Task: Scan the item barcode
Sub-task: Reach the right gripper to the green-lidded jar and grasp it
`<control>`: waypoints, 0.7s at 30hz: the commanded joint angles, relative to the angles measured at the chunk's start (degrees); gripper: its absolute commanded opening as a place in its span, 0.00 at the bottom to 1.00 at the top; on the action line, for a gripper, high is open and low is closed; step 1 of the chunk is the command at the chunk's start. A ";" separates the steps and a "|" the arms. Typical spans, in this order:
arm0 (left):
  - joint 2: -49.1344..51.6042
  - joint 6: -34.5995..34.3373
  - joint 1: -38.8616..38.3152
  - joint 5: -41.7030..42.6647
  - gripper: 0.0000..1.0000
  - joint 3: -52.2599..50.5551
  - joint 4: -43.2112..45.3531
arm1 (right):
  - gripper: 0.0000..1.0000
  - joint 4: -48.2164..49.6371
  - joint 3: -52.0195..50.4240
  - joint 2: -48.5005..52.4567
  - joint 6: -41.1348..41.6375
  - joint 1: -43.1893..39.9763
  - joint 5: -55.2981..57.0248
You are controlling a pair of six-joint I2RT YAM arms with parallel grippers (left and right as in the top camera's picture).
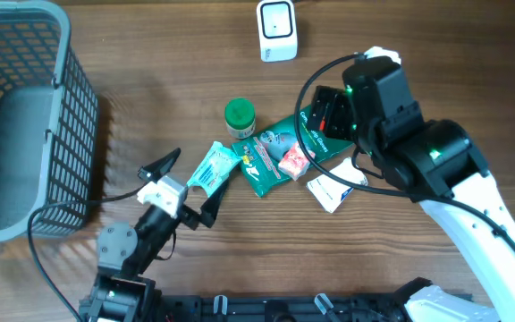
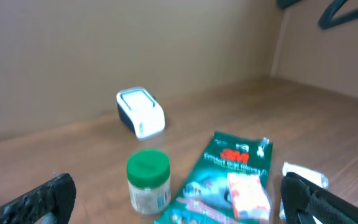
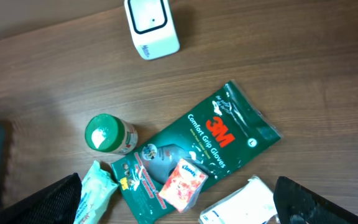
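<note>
Spreading wide and holding nothing, left gripper (image 1: 184,188) hangs well above the table. Right gripper (image 3: 179,200) is likewise fully apart and empty. It hangs above the goods, its fingers hidden under the arm in the overhead view. Wrist views show only dark fingertips at the lower corners. Left wrist view is blurred, and barcodes are too small to make out.
- Flat white packet with blue print (image 1: 333,188): partly covered by the right arm.
- Pale teal soft sachet (image 1: 213,167): just beyond left gripper's fingers.
- Dark green glossy glove packet (image 3: 229,137), small red-and-white tissue pack (image 3: 182,183) lying on it: directly below right gripper.
- Small clear jar with green lid (image 1: 240,117): upright, beside the glove packet.
- White boxy barcode scanner (image 1: 277,29): far side of brown wooden table (image 1: 150,54), well apart from both grippers.
- Grey plastic mesh basket (image 1: 74,107): far left, cropped.
</note>
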 commanded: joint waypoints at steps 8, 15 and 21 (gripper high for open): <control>-3.85 0.15 0.22 -0.76 1.00 0.00 -32.48 | 0.99 3.06 2.03 5.14 4.74 0.02 -9.81; -9.53 0.15 0.22 -0.79 1.00 0.09 -38.80 | 0.99 -3.93 20.35 23.28 3.76 0.39 -12.90; -11.47 0.15 0.22 -0.79 1.00 0.09 -38.80 | 0.99 -13.20 36.65 40.87 3.82 1.01 -14.47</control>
